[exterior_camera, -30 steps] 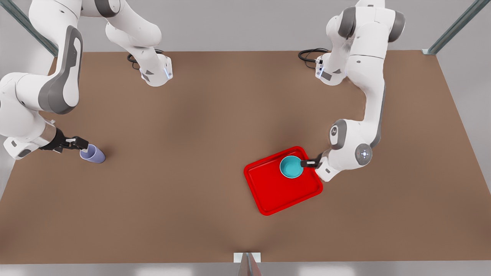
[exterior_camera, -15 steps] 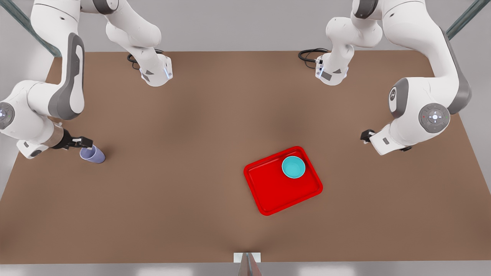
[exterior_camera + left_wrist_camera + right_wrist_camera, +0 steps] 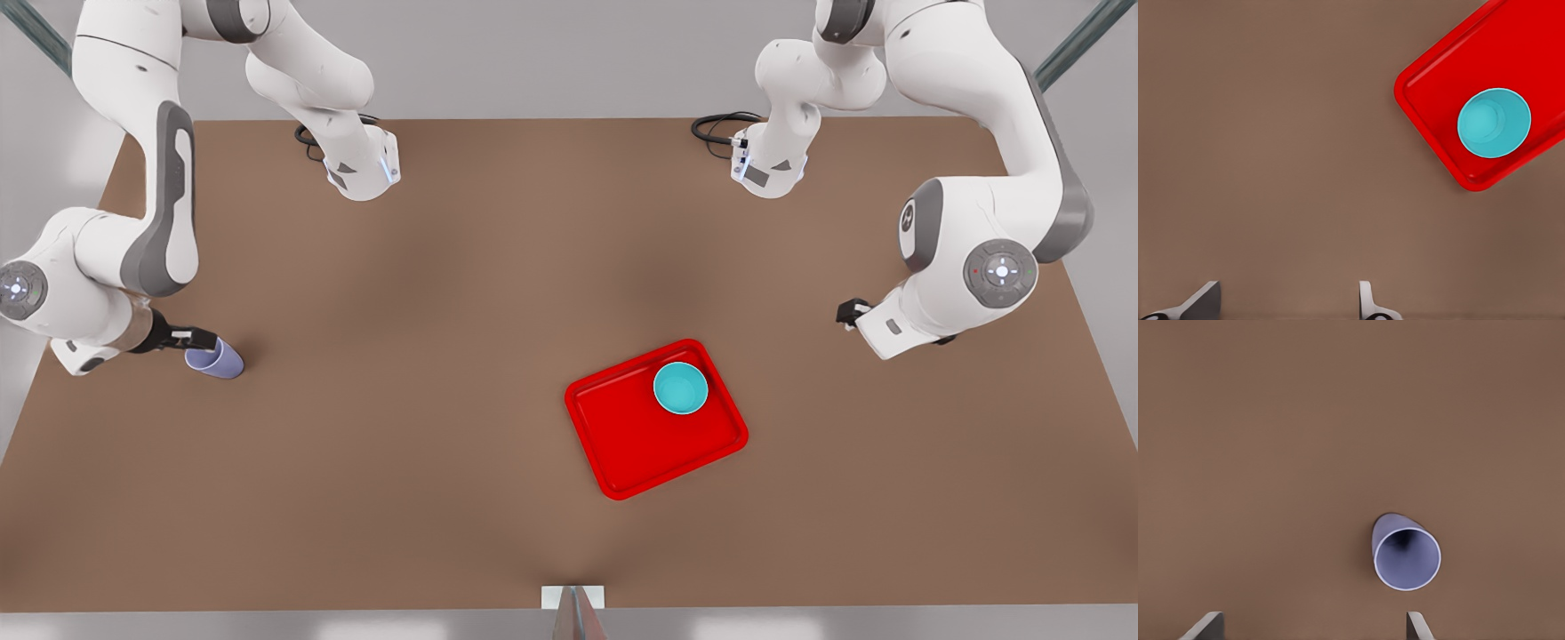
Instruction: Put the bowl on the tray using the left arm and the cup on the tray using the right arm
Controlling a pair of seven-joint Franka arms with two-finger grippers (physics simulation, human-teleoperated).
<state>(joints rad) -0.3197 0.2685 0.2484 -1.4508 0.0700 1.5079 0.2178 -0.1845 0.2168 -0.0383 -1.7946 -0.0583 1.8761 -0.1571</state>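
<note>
The teal bowl [image 3: 681, 388] [image 3: 1493, 123] sits upright inside the red tray [image 3: 640, 444] [image 3: 1435, 90], near the tray's corner on the front view's right. My left gripper [image 3: 849, 313] [image 3: 1285, 301] hangs open and empty to the right of the tray, well apart from the bowl. The lavender cup [image 3: 213, 358] [image 3: 1406, 559] stands upright on the table at the front view's far left. My right gripper [image 3: 200, 340] [image 3: 1311, 625] is open above the table beside the cup, and the cup is not between its fingers.
The brown table [image 3: 444, 356] spreads wide between the cup and the tray. Both arm bases with black cables [image 3: 720, 126] stand at the far edge. A metal post [image 3: 573, 612] rises at the middle of the near edge.
My left gripper has let go of the bowl on the tray and pulled away to the front view's right. My right arm has shifted slightly right, still by the cup.
</note>
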